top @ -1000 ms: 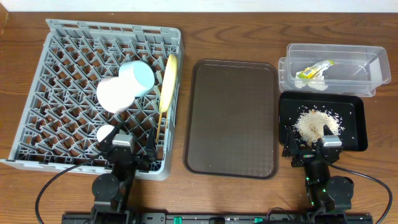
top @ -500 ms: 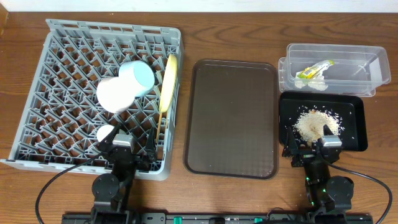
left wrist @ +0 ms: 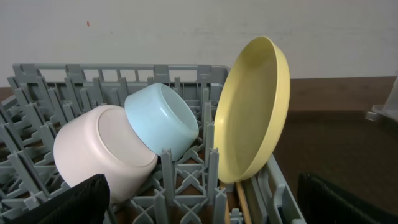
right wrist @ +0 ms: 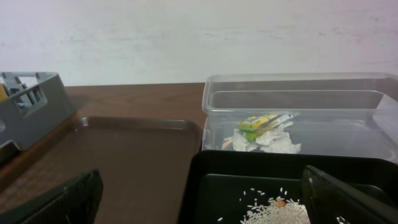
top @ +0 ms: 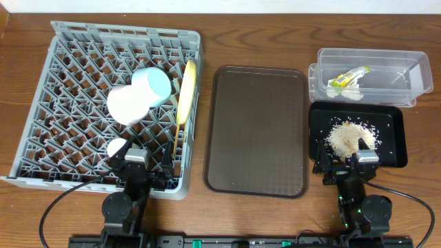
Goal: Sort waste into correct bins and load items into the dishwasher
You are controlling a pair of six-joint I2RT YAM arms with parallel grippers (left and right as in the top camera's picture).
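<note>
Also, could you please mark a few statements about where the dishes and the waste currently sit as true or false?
1. The yellow plate stands on edge in the grey rack. True.
2. The rice crumbs lie on the brown tray. False: they lie in the black tray.
3. The snack wrapper lies in the clear tub. True.
4. The light blue bowl sits outside the rack. False: it is in the rack, touching the pink bowl.
5. The right gripper is shut on the wrapper. False: it is open and holds nothing.
</note>
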